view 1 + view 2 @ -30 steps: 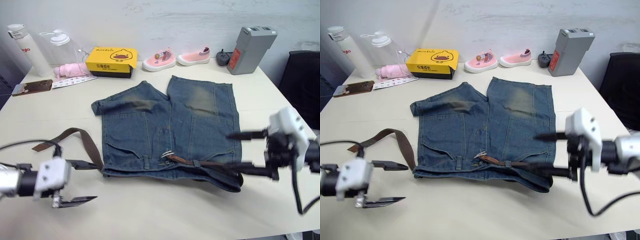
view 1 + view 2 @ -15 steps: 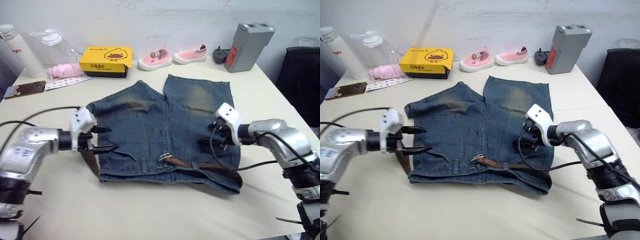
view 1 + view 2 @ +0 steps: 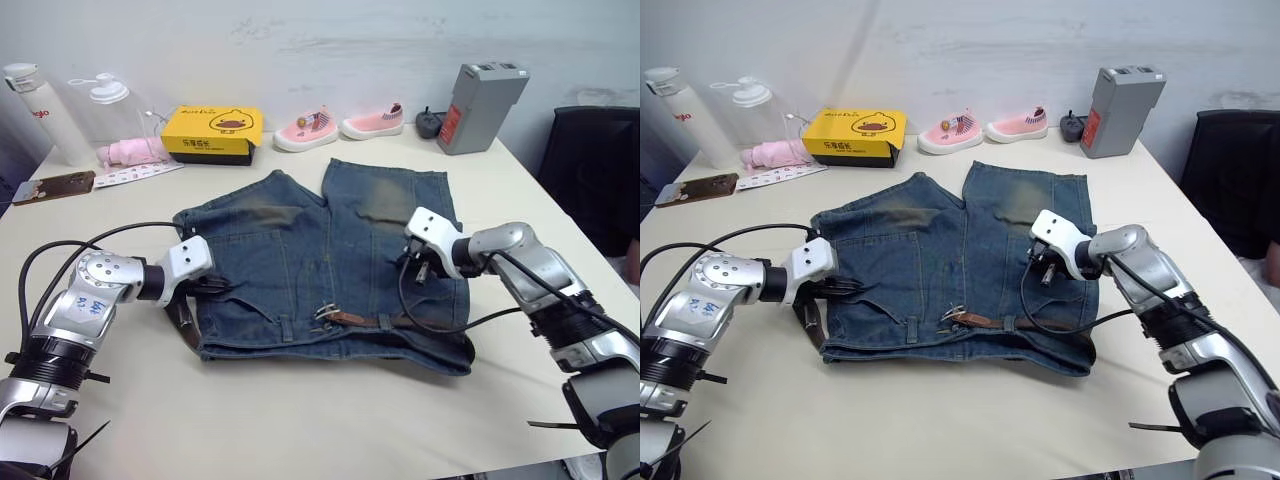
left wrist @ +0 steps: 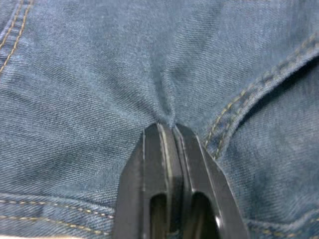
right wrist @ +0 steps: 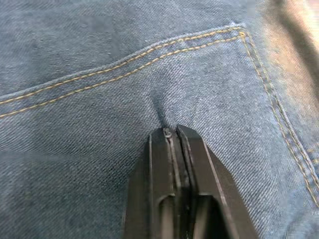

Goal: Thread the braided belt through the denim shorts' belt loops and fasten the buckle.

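Both grippers pinched folds of the denim shorts (image 3: 330, 260) on the counter (image 3: 300, 420): left gripper (image 4: 167, 130) at one side, right gripper (image 5: 172, 133) at the other. Between them, nearer the robot, lay the braided belt (image 3: 400, 322) and buckle (image 3: 326, 315).

shorts: the denim shorts (image 3: 330, 260) lay flat on the desk (image 3: 300, 420), waistband nearest.
belt: the braided belt (image 3: 400, 322) ran along the waistband.
buckle: the buckle (image 3: 327, 315) lay mid-waistband.
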